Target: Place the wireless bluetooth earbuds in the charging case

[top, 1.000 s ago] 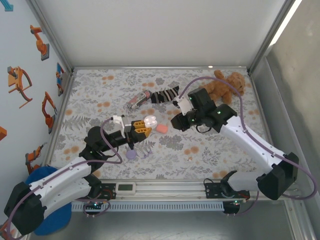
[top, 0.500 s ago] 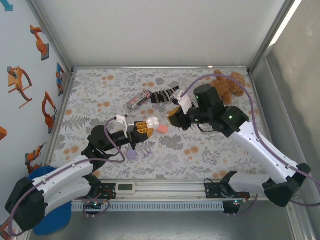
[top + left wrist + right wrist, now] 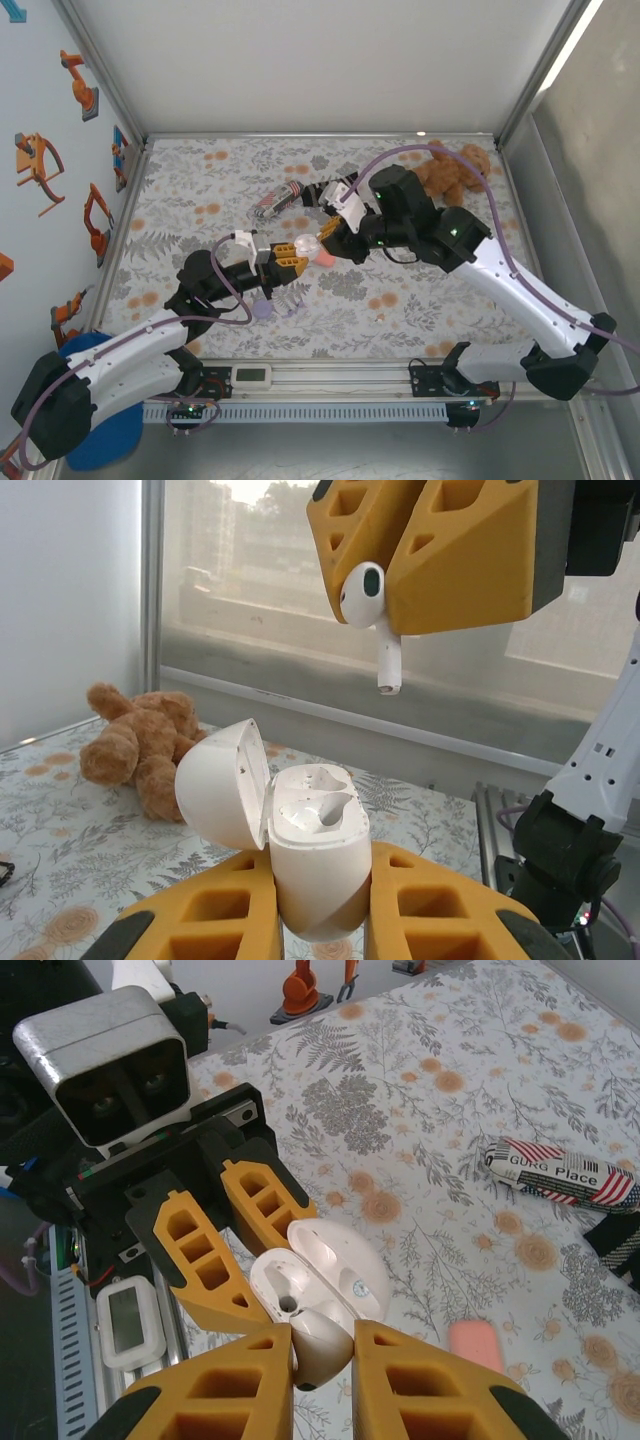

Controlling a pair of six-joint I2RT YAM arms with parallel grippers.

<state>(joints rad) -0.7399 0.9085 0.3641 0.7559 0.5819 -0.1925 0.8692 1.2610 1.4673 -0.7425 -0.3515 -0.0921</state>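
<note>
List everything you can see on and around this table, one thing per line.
charging case: one, white, lid open, in left pincer
earbud: one, white, in right pincer, close to case
teddy bear: one, brown, far right corner
sock: one, dark striped, far middle
tube: one, stars-and-stripes print, beside sock
pink block: one, pink, on cloth near pincers
purple pieces: two, pale purple, near edge of cloth
display unit: one, white, front rail
table: one, floral cloth
left pincer: one, yellow, shut on charging case
right pincer: one, yellow, shut on earbud
</note>
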